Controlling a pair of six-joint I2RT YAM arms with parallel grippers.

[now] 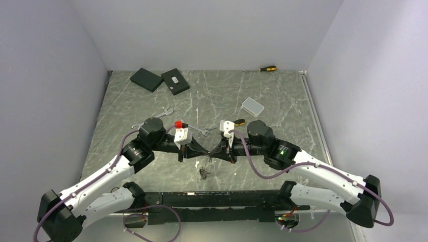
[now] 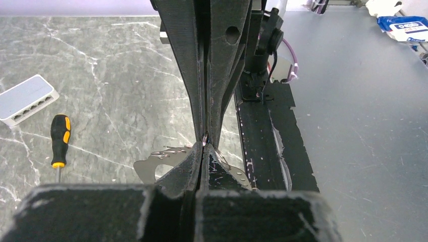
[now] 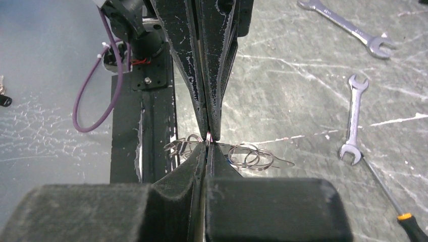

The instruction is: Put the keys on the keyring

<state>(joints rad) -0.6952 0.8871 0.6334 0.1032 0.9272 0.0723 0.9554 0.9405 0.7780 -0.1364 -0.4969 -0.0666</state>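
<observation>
Dark padded fingers of the right gripper (image 3: 206,148) fill the foreground of its wrist view. They are pressed fully together and meet the left gripper (image 3: 208,132) tip to tip, that claw likewise clamped with no gap. At the pinch a glint of thin wire shows, part of the keyring (image 3: 248,156), whose grey loops spread to either side of the tips. Those loops hang free above the marble-patterned table (image 1: 282,101). Seen from above, both arms reach inward from their bases with elbows pushed out to the sides. Their forearms are level and turned to face each other in one straight line, the keyring midway between them. Two slim silver spanners lie flat on the table beyond the keyring, one close by and the other farther off. A yellow-and-black screwdriver (image 3: 410,228) lies beyond the keyring on the right arm's side, with a white box (image 1: 253,106) farther back.
</observation>
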